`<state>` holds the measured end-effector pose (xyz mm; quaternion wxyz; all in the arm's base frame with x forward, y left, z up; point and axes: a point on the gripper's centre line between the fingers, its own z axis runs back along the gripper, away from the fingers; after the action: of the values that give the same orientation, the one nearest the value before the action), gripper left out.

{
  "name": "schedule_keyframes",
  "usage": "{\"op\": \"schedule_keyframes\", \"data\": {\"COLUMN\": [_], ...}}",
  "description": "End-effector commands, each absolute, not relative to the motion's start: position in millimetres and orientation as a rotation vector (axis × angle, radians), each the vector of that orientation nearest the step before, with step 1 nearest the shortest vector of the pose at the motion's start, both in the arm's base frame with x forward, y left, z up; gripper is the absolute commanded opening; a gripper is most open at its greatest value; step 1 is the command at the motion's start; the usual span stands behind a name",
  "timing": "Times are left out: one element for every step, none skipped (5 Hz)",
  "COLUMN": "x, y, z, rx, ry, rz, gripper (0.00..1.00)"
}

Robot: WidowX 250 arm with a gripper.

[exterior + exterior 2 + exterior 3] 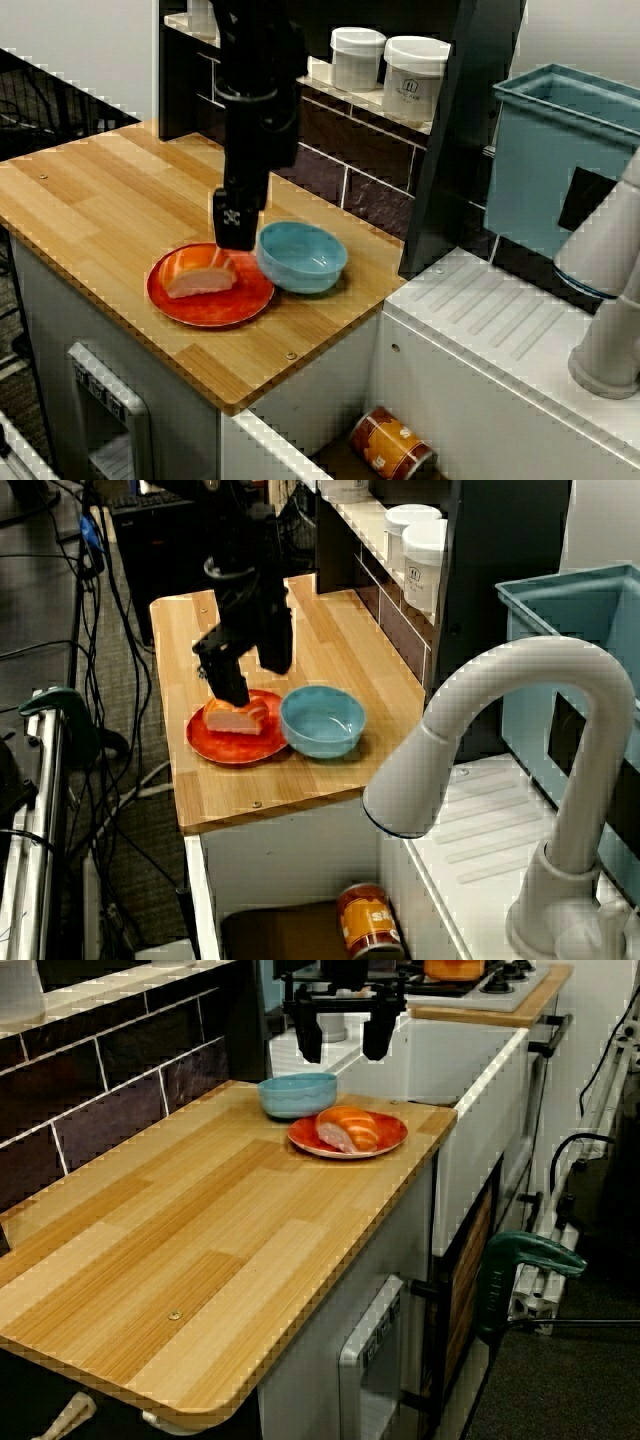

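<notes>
Gripper (343, 1042), fingers spread apart and holding nothing, hangs just above a salmon sushi piece (348, 1128). The sushi lies below it on an orange plate (388, 1143), with a blue bowl (298, 1095) close beside.

The worktop (110, 190) is pale wood laid in strips, the grain plain to see, with a soft satin sheen. On it the plate (215, 308) looks like orange plastic, glossy enough to catch the light. The bowl (302, 257) is smooth blue plastic, a shade duller. The piece of food (198, 278) has a slick, moulded shine, plastic by the look. The end effector (344, 1048) is matt black and hard-looking. The wall tiles (330, 170) are dark and glazed. The jars (415, 78) are smooth, white and semi-matt. The tap (500, 730) is matt white plastic, the bin (545, 170) teal plastic, and the can (390, 440) carries a glossy printed label.
</notes>
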<state>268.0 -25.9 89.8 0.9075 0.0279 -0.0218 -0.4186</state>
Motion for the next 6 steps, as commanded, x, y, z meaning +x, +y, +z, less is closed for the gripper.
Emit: {"op": "schedule_keyframes", "data": {"x": [245, 235, 227, 228, 229, 232], "y": [0, 2, 2, 3, 5, 5], "z": [105, 97, 89, 81, 72, 68], "rx": [0.075, 0.054, 0.060, 0.065, 0.057, 0.057], "ry": [-0.070, -0.028, -0.023, -0.016, -0.023, -0.026], "rz": [-0.597, -0.488, -0.437, -0.410, -0.385, -0.379], "gripper": [1.00, 1.00, 1.00, 1.00, 1.00, 1.00]}}
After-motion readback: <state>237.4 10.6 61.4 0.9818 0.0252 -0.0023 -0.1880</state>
